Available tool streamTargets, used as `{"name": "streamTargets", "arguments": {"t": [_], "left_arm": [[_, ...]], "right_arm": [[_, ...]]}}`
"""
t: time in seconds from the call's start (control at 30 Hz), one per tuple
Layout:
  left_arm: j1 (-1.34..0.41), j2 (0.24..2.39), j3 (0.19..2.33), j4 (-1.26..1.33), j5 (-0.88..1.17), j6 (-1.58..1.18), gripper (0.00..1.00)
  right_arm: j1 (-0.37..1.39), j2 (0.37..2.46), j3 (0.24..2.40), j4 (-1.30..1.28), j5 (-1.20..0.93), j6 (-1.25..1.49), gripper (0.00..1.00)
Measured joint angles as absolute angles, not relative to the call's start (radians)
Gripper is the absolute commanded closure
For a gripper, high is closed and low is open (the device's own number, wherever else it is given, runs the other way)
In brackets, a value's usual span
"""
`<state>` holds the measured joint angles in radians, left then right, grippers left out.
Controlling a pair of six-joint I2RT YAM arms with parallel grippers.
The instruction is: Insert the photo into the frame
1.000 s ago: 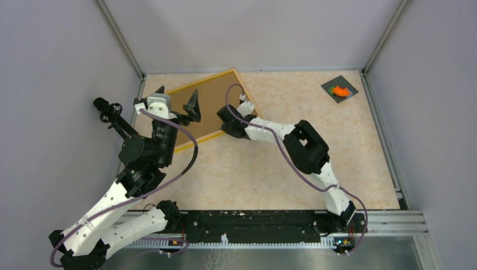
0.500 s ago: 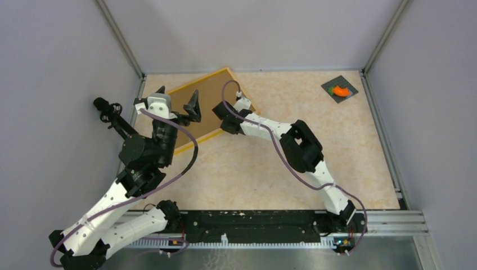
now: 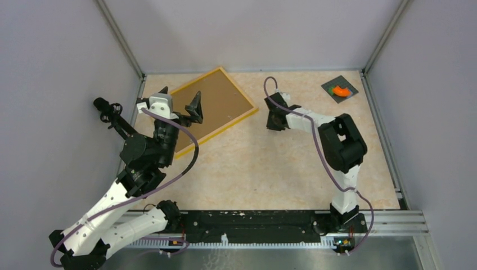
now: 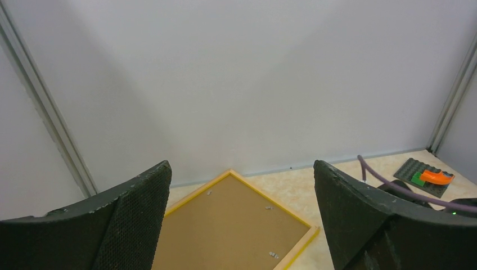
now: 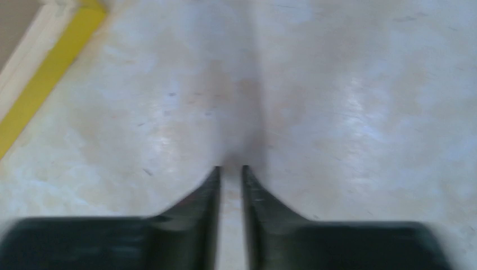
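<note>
Top external view: thin yellow-orange rectangular picture frame (image 3: 225, 128) flat on the beige marbled table (image 3: 281, 169), at the far left, turned askew, back side up. Plain brown backing board (image 3: 222, 101) inside its border; small metal tabs (image 4: 268, 207) along the board's edges in the left wrist view.

Left gripper (image 3: 180, 91) raised over the left part of the frame, black fingers (image 4: 135, 225) spread wide, nothing between them, no contact with frame or board.

Right gripper (image 3: 273, 121) just beside the frame's right corner, apart from it, pointing down at bare tabletop. Right wrist view, blurred: two dark fingertips (image 5: 211, 185) brought together, only a thin slit between, nothing pinched; yellow edge of the frame in the upper left corner of that picture, well clear of the tips.

Far right corner of the table: small dark grey studded plate (image 3: 339, 90) with an orange piece and a green piece on it, well apart from both arms. Purple cable looped along each white arm. Pale grey walls on three sides.
</note>
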<state>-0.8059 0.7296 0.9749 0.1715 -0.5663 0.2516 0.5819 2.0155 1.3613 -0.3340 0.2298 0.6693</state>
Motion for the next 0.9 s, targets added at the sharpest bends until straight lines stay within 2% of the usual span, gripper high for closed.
{"name": "streamTargets", "arguments": {"t": [0.03,0.13,0.17,0.3,0.5,0.73,0.9], "left_arm": [[-0.806,0.731,0.976,0.170,-0.565,0.249,0.01],[-0.804,0.739,0.982,0.168,-0.561,0.237,0.01],[-0.803,0.742,0.982,0.168,-0.560,0.236,0.01],[-0.801,0.752,0.982,0.161,-0.554,0.231,0.01],[-0.801,0.764,0.982,0.154,-0.553,0.230,0.01],[-0.801,0.762,0.982,0.155,-0.553,0.230,0.01],[-0.801,0.761,0.982,0.155,-0.546,0.230,0.01]], "right_arm": [[0.553,1.998,1.341,-0.334,0.230,0.643,0.45],[0.537,1.970,1.323,-0.354,0.228,0.591,0.29],[0.554,1.974,1.334,-0.361,0.226,0.589,0.26],[0.638,2.046,1.454,-0.424,0.220,0.670,0.22],[0.735,2.208,1.707,-0.474,0.218,0.984,0.21],[0.767,2.299,1.837,-0.467,0.189,1.236,0.17],[0.803,2.452,2.144,-0.708,0.297,1.324,0.20]]}}
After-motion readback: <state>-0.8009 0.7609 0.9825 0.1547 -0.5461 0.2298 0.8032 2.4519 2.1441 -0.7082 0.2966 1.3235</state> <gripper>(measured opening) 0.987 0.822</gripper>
